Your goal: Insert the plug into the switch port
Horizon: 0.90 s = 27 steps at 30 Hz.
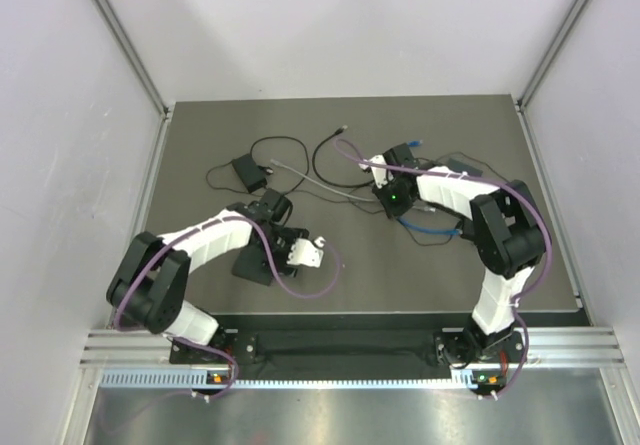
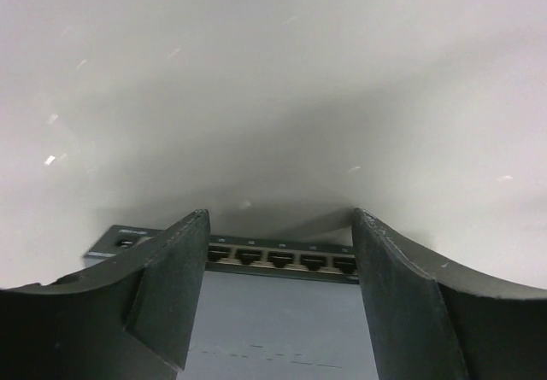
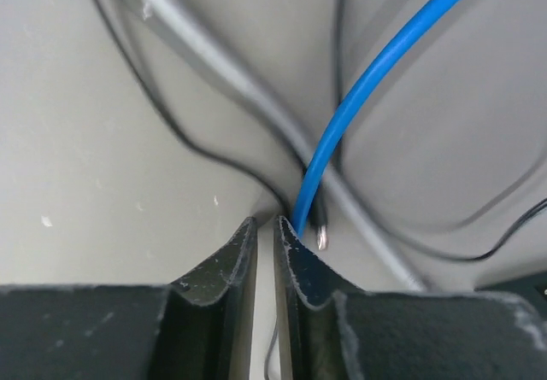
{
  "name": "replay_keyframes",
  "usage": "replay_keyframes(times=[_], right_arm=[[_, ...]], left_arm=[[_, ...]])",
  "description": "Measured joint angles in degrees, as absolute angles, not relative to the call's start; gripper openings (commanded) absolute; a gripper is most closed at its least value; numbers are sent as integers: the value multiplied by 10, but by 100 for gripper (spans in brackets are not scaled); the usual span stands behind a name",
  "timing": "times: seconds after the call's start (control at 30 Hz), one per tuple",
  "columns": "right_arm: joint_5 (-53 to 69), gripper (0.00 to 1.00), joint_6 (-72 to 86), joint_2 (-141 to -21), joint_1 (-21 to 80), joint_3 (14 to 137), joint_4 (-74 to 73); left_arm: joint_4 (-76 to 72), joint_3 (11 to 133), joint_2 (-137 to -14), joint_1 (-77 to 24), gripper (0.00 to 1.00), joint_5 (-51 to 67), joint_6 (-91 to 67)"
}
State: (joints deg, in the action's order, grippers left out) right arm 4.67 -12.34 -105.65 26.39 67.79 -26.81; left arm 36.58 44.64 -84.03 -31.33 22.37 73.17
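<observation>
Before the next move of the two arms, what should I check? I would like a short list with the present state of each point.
1. switch ports facing the left wrist camera: ok.
2. left gripper clamped on the switch: not ok, its fingers stand open on either side.
3. blue cable between the right gripper fingers: not ok, it runs beside them.
4. Plug end found: cannot tell.
5. Blue cable free of others: not ok, the grey cable crosses it.
</observation>
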Motion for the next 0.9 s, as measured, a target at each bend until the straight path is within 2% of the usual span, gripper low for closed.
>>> replay_keyframes(times=[0.13, 0.2, 0.27, 0.4, 0.53, 0.73, 0.9], right_arm=[[82, 27, -144, -1046, 254, 677, -303], [112, 38, -147, -1028, 249, 674, -321], [148, 54, -148, -1001, 235, 672, -335], [188, 57, -143, -944, 188, 675, -341], [198, 57, -137, -930, 159, 691, -342], [220, 60, -121, -930, 131, 691, -356], [236, 61, -113, -929, 101, 691, -366]], left_arm=[[390, 503, -876, -300, 75, 235, 719], [395, 553, -893, -300, 75, 257, 689], [393, 612, -915, -301, 74, 282, 652], [356, 700, -962, -301, 72, 321, 572], [310, 733, -1017, -301, 66, 334, 507], [273, 789, -1126, -301, 62, 307, 458], [254, 817, -1171, -300, 59, 279, 446]])
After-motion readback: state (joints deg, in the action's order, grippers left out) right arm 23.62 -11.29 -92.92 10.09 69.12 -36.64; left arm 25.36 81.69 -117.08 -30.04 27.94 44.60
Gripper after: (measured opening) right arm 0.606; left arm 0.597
